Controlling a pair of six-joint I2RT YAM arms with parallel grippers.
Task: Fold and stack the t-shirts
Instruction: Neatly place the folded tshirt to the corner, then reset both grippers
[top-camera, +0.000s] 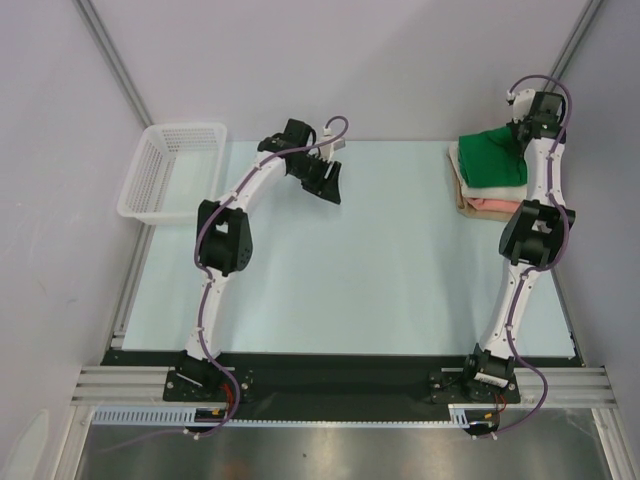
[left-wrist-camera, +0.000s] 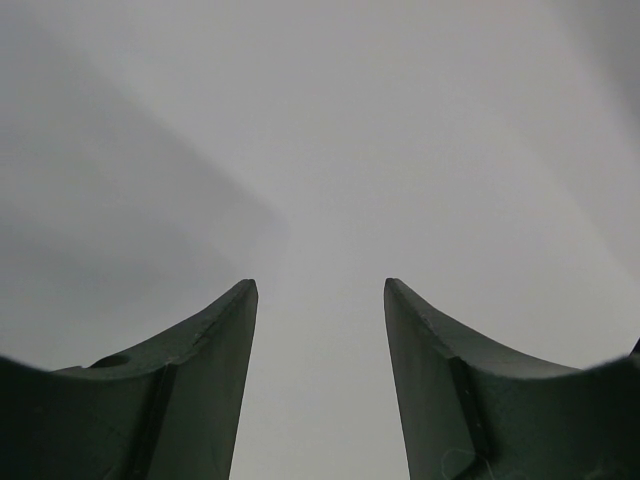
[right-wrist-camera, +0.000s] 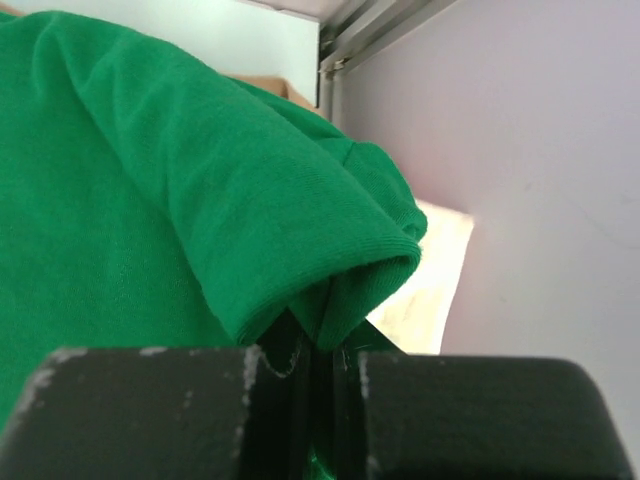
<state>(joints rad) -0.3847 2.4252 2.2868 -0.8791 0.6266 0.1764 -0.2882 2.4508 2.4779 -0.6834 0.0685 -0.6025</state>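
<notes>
The bright green t-shirt lies folded on top of a cream t-shirt and a salmon-pink t-shirt at the table's far right. My right gripper is at the green shirt's far right corner. In the right wrist view the green t-shirt fills the left, and my right gripper is shut on a fold of its edge. My left gripper hangs above the far middle of the table, away from the shirts. In the left wrist view it is open and empty.
A white plastic mesh basket stands at the far left edge of the pale table. Grey walls enclose the table on the left, back and right; the right wall is close beside the shirt stack.
</notes>
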